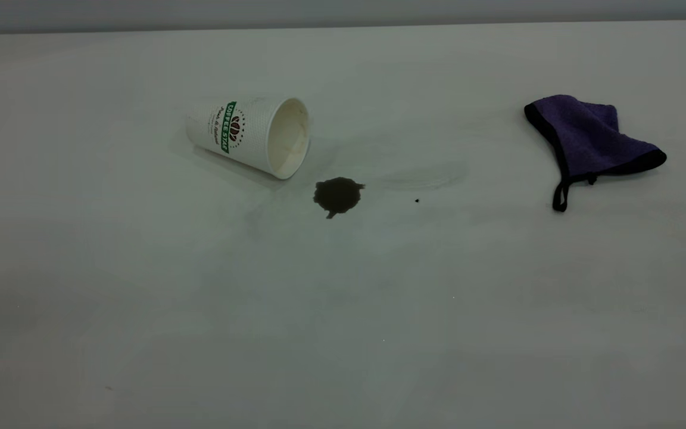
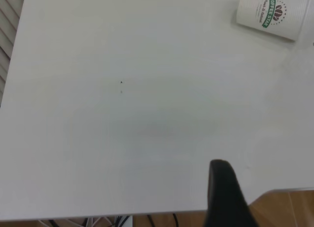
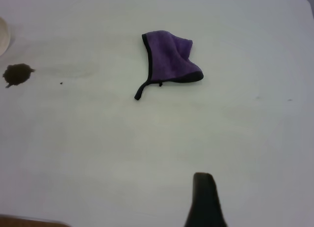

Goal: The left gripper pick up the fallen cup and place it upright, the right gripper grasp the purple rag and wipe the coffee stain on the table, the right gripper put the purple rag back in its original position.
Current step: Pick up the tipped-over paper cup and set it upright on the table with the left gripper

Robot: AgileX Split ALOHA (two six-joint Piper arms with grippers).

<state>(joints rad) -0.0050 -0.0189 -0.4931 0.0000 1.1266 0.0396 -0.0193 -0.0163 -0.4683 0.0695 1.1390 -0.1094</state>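
Observation:
The cup (image 1: 250, 134) lies on its side on the table (image 1: 343, 310), left of centre, its mouth facing the coffee stain (image 1: 337, 195) just in front of it. The purple rag (image 1: 590, 138) lies crumpled at the far right, its black loop trailing toward the front. Neither arm shows in the exterior view. In the left wrist view my left gripper (image 2: 221, 169) hangs over the table's near edge, far from the cup (image 2: 272, 13). In the right wrist view my right gripper (image 3: 203, 180) hovers well short of the purple rag (image 3: 171, 60); the coffee stain (image 3: 17, 74) shows off to one side.
A tiny black speck (image 1: 417, 201) sits right of the stain. A faint smear (image 1: 420, 176) runs between stain and rag. The left wrist view shows the table's edge with wooden floor (image 2: 287, 207) and cables beyond it. A wall runs behind the table's back edge.

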